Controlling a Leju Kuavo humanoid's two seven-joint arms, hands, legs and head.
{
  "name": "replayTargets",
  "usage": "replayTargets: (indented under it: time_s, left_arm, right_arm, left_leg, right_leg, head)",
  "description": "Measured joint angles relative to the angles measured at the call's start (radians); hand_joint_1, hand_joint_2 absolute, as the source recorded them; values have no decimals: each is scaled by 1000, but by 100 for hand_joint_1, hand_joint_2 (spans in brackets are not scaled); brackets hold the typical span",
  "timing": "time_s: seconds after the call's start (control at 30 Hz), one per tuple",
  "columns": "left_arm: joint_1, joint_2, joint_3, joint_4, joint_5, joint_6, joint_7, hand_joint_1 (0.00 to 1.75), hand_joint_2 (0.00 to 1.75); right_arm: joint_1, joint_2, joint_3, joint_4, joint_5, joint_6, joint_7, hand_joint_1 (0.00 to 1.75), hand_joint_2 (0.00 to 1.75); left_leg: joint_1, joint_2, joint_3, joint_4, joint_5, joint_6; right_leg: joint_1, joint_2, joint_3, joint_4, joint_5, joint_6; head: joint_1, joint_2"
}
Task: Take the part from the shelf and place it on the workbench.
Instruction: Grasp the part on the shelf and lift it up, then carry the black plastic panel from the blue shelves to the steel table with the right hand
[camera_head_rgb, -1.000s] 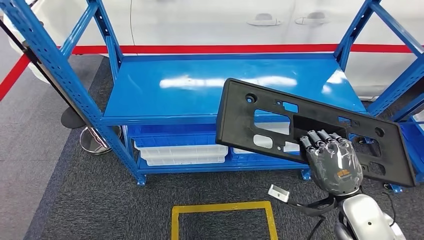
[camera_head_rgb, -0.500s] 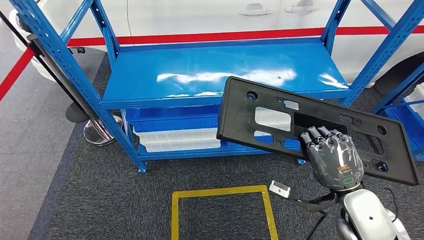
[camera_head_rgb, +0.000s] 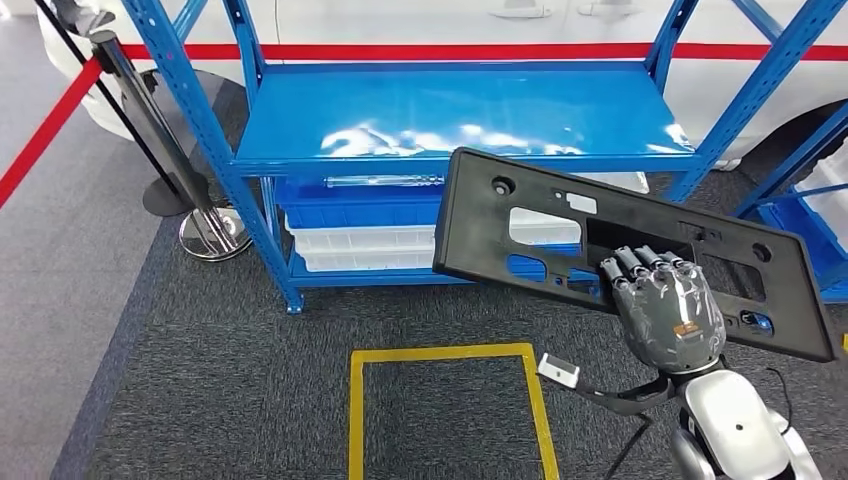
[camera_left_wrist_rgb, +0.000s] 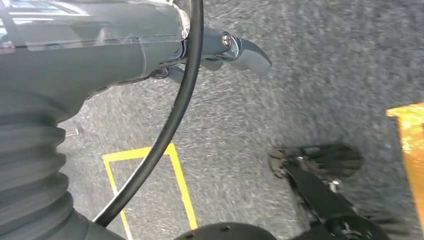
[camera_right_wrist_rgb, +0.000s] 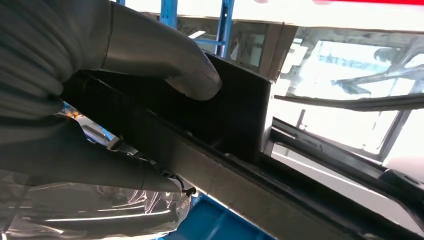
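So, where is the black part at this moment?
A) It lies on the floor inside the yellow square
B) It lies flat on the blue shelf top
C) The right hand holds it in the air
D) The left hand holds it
C: the right hand grips the black part through one of its openings, in front of the blue shelf and clear of the floor.

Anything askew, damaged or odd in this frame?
Nothing looks damaged or spilled. The black part hangs tilted, its right end lower, held by the right hand alone, gripped right of its middle in front of the blue shelf. A small tag dangles on a cable by the wrist.
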Motion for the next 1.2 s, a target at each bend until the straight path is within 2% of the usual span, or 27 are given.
replayTargets:
  time_s: [0.03,0.1,0.17,0.23,0.27,0.3,0.37,0.4,0.5,0.53,0.57,0.6,0.63,0.67,0.73,0.77,0.8,0.87,0.9,0.93,1.0,1.03,1.07,1.1,1.13,1.17,1.2]
  left_arm:
    - [0,0,1,0,0,0,0,0,175]
    - [0,0,4,0,0,-1,-5,0,175]
    - [0,0,5,0,-1,-2,-15,0,175]
    - [0,-1,5,0,-3,-2,-27,0,175]
    - [0,-1,5,0,-5,-2,-31,0,175]
    - [0,-1,6,0,-7,-2,-34,0,175]
    - [3,0,6,0,-10,-2,-35,0,175]
    - [4,0,6,0,-12,-3,-34,0,175]
    - [6,0,7,0,-19,-5,-24,0,175]
    - [5,0,7,0,-20,-5,-20,0,175]
    - [4,0,7,0,-20,-5,-16,0,175]
    - [4,0,7,0,-21,-4,-13,0,175]
    - [3,0,7,-1,-21,-4,-10,0,175]
    - [2,1,7,-1,-21,-4,-8,0,175]
    - [-1,4,8,-2,-22,-5,-11,0,175]
    - [-2,5,8,-2,-22,-6,-16,0,175]
    - [-2,8,9,-2,-22,-7,-23,0,175]
    - [0,11,11,-2,-22,-9,-34,0,175]
    - [0,13,12,-1,-22,-10,-37,0,175]
    - [1,14,13,-1,-24,-10,-39,0,175]
    - [1,16,13,-1,-28,-10,-42,0,175]
    - [1,18,13,-1,-30,-10,-43,0,175]
    - [1,18,13,-1,-31,-11,-44,0,175]
    - [1,19,13,-1,-31,-13,-45,0,175]
    - [1,19,13,-1,-33,-15,-46,0,175]
    - [1,19,13,-1,-35,-16,-46,0,175]
    - [1,20,13,-1,-38,-15,-45,0,175]
  right_arm:
    - [0,0,0,1,0,0,0,175,175]
    - [0,0,0,4,0,0,-1,175,175]
    - [-3,0,0,5,0,1,-5,175,175]
    - [-10,0,0,5,0,5,-11,175,175]
    - [-14,0,0,6,0,7,-12,175,175]
    - [-16,1,0,8,0,11,-13,175,175]
    - [-18,2,0,15,0,22,-12,175,175]
    - [-18,4,0,20,0,30,-10,175,175]
    - [-18,10,-3,36,-8,50,-7,175,175]
    - [-18,12,-6,42,-13,56,-7,175,175]
    - [-18,15,-10,47,-17,62,-7,175,175]
    - [-19,18,-14,52,-22,70,-8,175,175]
    - [-19,21,-18,57,-28,81,-9,175,175]
    - [-20,24,-21,60,-34,93,-11,175,175]
    - [-27,32,-27,65,-45,112,-15,175,175]
    - [-33,36,-28,67,-49,117,-16,175,175]
    - [-39,40,-29,69,-52,121,-17,175,175]
    - [-47,45,-29,74,-54,125,-18,175,175]
    - [-48,47,-31,77,-55,125,-18,175,175]
    - [-48,48,-32,79,-56,126,-18,175,175]
    - [-49,49,-36,83,-56,126,-18,175,175]
    - [-48,49,-37,85,-56,127,-18,175,175]
    - [-48,50,-38,87,-57,127,-18,175,175]
    - [-47,51,-38,88,-58,127,-18,175,175]
    - [-47,51,-38,89,-59,128,-18,175,175]
    - [-47,52,-38,89,-61,128,-18,175,175]
    - [-47,52,-38,89,-62,128,-18,175,175]
  left_leg:
    - [-1,0,-19,3,13,0]
    - [-3,0,-59,13,35,-2]
    - [-4,0,-94,28,53,-8]
    - [-6,-2,-117,41,68,-17]
    - [-7,-2,-124,44,78,-23]
    - [-6,-2,-127,42,88,-28]
    - [-4,-5,-138,44,89,-40]
    - [-2,-6,-147,63,61,-46]
    - [4,-8,-186,219,-92,-59]
    - [5,-8,-191,278,-117,-61]
    - [5,-8,-186,317,-115,-62]
    - [5,-8,-167,326,-93,-62]
    - [5,-8,-131,302,-61,-60]
    - [5,-8,-78,244,-41,-56]
    - [1,-9,36,89,-54,-48]
    - [-2,-10,70,33,-70,-45]
    - [-5,-10,84,3,-79,-42]
    - [-3,-8,72,-6,-59,-33]
    - [-1,-6,63,-9,-46,-25]
    - [1,-4,51,-11,-31,-17]
    - [1,-1,21,-9,-6,-7]
    - [0,-1,4,-6,5,-7]
    - [-1,-1,-15,-1,16,-8]
    - [-1,-1,-34,5,25,-10]
    - [0,-1,-52,14,33,-13]
    - [0,-1,-69,24,38,-17]
    - [-1,-1,-84,33,43,-21]
  right_leg:
    - [-1,0,-4,56,-14,3]
    - [-2,0,23,91,26,5]
    - [-2,0,117,-3,69,2]
    - [2,1,221,-148,45,-7]
    - [6,1,248,-195,28,-13]
    - [10,1,254,-216,23,-20]
    - [8,-2,236,-220,42,-38]
    - [6,-4,224,-222,56,-47]
    - [6,-7,176,-220,96,-62]
    - [7,-7,157,-218,109,-62]
    - [7,-7,137,-214,122,-61]
    - [8,-7,117,-210,134,-59]
    - [8,-7,99,-205,145,-57]
    - [8,-7,82,-200,155,-55]
    - [9,-7,60,-191,174,-46]
    - [9,-8,55,-190,184,-41]
    - [8,-8,53,-193,195,-35]
    - [6,-7,48,-198,204,-23]
    - [5,-5,41,-186,183,-19]
    - [4,-3,29,-156,141,-15]
    - [2,0,-1,-42,32,-10]
    - [0,0,-11,22,1,-7]
    - [-1,0,-12,67,-3,-5]
    - [-3,0,0,85,16,-3]
    - [-5,0,28,69,45,-2]
    - [-6,0,74,20,69,-2]
    - [-6,1,126,-48,73,-3]
  head:
    - [0,0]
    - [0,0]
    - [0,0]
    - [0,0]
    - [0,0]
    - [0,0]
    - [0,0]
    - [0,0]
    - [0,0]
    - [-1,0]
    - [0,0]
    - [-1,0]
    - [-1,0]
    - [-1,0]
    - [0,0]
    - [0,0]
    - [0,0]
    - [0,0]
    - [0,0]
    - [0,0]
    - [0,0]
    - [0,0]
    - [0,0]
    - [0,0]
    - [0,0]
    - [0,0]
    - [0,0]
